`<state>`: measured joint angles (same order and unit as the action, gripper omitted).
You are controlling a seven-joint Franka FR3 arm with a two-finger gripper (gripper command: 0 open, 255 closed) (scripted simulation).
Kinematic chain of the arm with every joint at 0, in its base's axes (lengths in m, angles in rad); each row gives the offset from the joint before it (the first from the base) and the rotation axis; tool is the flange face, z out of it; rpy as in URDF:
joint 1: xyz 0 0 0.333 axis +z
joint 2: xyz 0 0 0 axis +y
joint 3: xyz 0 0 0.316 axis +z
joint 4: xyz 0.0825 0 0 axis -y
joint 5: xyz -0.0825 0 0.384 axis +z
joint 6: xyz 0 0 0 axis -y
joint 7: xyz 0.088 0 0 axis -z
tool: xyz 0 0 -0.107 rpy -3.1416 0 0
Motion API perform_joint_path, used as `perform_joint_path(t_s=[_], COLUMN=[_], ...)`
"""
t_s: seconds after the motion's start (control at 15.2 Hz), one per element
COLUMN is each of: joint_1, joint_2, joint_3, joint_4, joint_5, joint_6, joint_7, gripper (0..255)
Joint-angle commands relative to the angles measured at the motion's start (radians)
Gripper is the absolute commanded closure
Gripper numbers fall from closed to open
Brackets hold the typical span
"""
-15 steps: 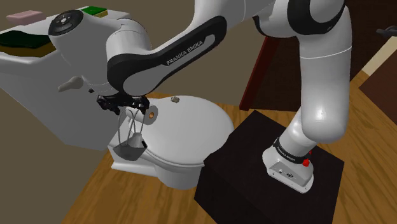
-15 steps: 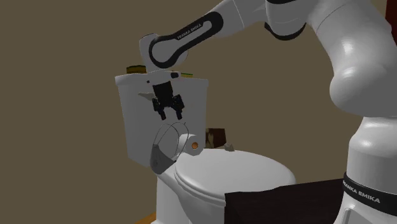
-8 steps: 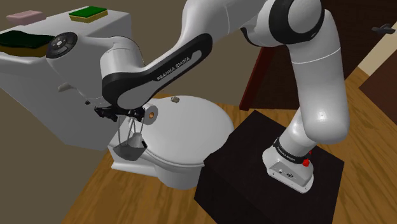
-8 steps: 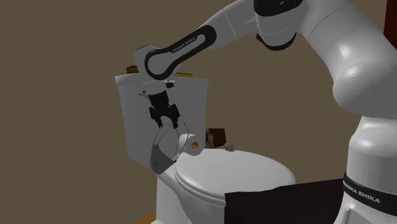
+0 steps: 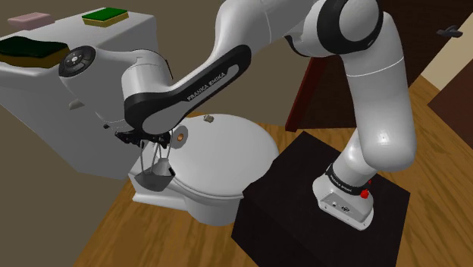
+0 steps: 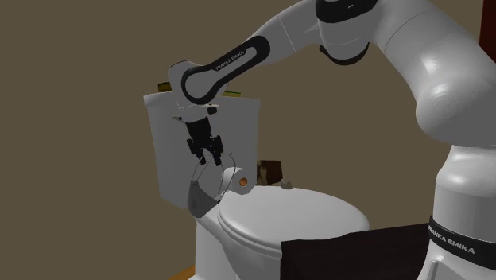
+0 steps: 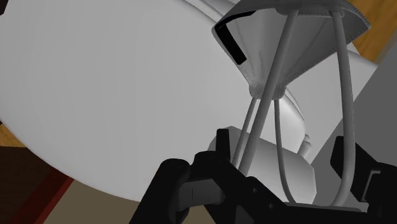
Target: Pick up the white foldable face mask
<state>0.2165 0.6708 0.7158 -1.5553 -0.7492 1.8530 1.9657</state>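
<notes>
While the gripper [image 5: 144, 139] hangs just above the face mask [image 5: 155, 179], its two black fingers [image 7: 222, 145] stand apart, as you can see in the wrist view. The mask's thin straps [image 7: 283, 63] rise from the cup and run up through the gap between the fingers. One pair passes close by one finger and a single loop close by the other. Nothing is clamped, and you cannot tell from these views whether a strap touches a finger.

The mask sits at the edge of the toilet lid [image 5: 227, 159], on the side toward the shoulder view's left. It is near the tank [image 5: 45, 98] and stands with its pointed fold at the bottom. It looks white from the wrist and grey from the two outer cameras.

Room is tight here. The tank's front wall stands just behind the gripper, and the arm's forearm reaches over the lid from the stand [image 5: 303, 197]. A small white roll with an orange centre [image 5: 180, 137] lies on the lid just beside the mask's straps. The open side is toward the wooden floor [image 5: 129, 235], below and to the shoulder view's left of the bowl.

The toilet's lid is down. On top of the tank lie a bright green pad [image 5: 106, 14], a dark green pad [image 5: 30, 47] and a pink block [image 5: 29, 18], all well apart from the gripper.
</notes>
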Motion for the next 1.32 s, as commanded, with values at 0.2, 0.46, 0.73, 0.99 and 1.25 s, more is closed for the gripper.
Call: perform_joint_path(t_s=[0.2, 0.46, 0.73, 0.99, 1.25], joint_1=[0.000, -0.003, -0.007, -0.008, -0.007], joint_2=[0.002, -0.017, -0.040, -0.061, -0.078], joint_3=[-0.001, 0.010, 0.021, 0.031, 0.039], joint_4=[0.000, 0.009, 0.029, 0.052, 0.080], joint_5=[0.000, 0.015, 0.032, 0.049, 0.064], joint_6=[0.000, -0.024, -0.058, -0.094, -0.132], joint_7=[-0.001, -0.013, -0.031, -0.050, -0.069], gripper=[255, 255, 255, 255, 255])
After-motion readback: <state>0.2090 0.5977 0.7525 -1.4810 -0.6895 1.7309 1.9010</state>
